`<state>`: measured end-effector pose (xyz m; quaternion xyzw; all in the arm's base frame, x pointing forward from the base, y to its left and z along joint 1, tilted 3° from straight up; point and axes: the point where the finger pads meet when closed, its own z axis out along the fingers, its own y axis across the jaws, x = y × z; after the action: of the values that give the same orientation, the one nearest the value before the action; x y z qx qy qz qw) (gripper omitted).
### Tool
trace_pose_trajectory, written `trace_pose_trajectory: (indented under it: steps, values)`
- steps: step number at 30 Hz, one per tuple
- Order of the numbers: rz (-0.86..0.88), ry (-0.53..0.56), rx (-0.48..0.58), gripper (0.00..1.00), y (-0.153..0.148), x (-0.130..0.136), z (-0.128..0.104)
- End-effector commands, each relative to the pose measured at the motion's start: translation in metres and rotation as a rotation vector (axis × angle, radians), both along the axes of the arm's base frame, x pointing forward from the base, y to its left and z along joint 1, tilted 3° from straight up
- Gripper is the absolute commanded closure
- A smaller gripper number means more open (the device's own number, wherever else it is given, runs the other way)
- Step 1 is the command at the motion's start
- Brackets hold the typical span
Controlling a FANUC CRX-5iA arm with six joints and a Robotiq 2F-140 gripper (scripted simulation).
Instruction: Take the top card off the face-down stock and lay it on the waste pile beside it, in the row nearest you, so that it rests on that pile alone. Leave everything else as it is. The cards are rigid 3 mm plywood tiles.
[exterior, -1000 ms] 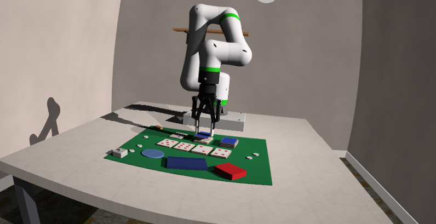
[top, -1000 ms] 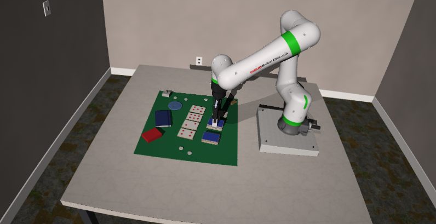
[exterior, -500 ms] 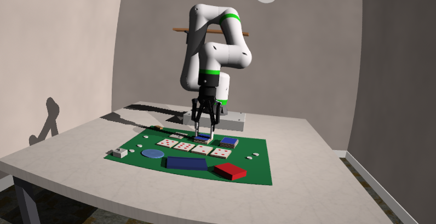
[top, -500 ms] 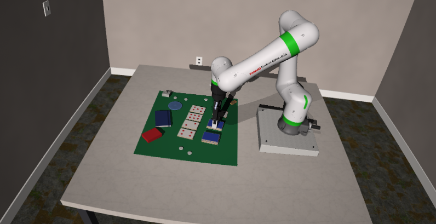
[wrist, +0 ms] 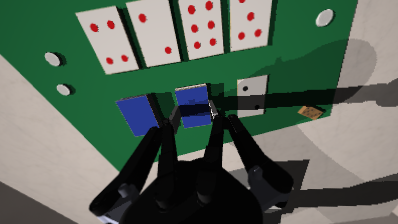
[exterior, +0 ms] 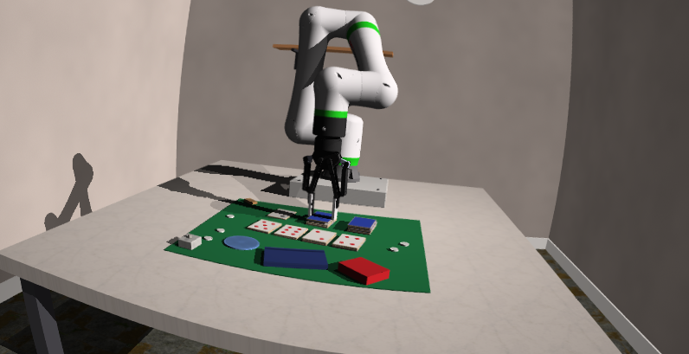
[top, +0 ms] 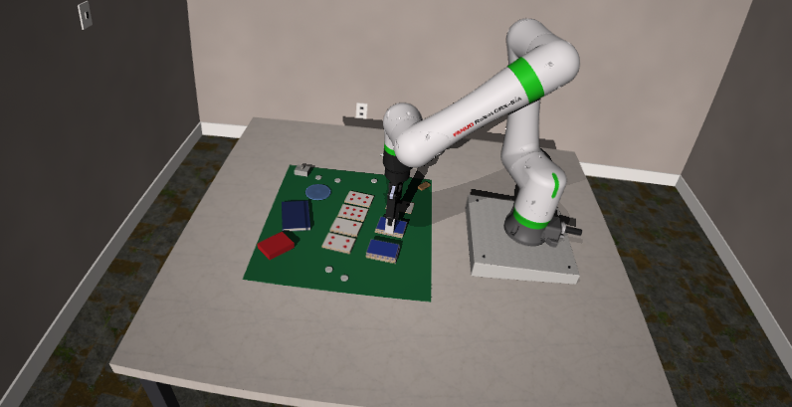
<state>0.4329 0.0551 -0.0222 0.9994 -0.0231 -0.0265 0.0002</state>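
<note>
My gripper is shut on a blue-backed card, gripping it by its two long edges. The card is flat and sits on or just above the waste pile, whose layered edge shows beneath it; I cannot tell if they touch. The face-down stock, a blue-topped stack, stands right beside that pile; it also shows in the wrist view and the exterior view. The gripper also shows in the exterior view and the wrist view.
A face-up card with two black pips lies on the pile's other side. A row of red-pip cards lies beyond. A dark blue box, a red box, a blue disc and small white chips sit on the green mat.
</note>
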Motion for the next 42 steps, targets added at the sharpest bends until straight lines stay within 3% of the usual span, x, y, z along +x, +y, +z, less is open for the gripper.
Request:
trace_pose_trajectory:
  steps: [1,18,19,42]
  values:
    - [0.000,0.000,0.000,0.58,0.0000,0.0001,-0.0014]
    - [0.000,0.000,0.000,0.58,0.0000,-0.0001,-0.0049]
    - [0.000,0.000,0.000,0.50,0.0000,-0.0001,-0.0049]
    - [0.000,0.000,0.000,0.50,0.0000,-0.0001,-0.0049]
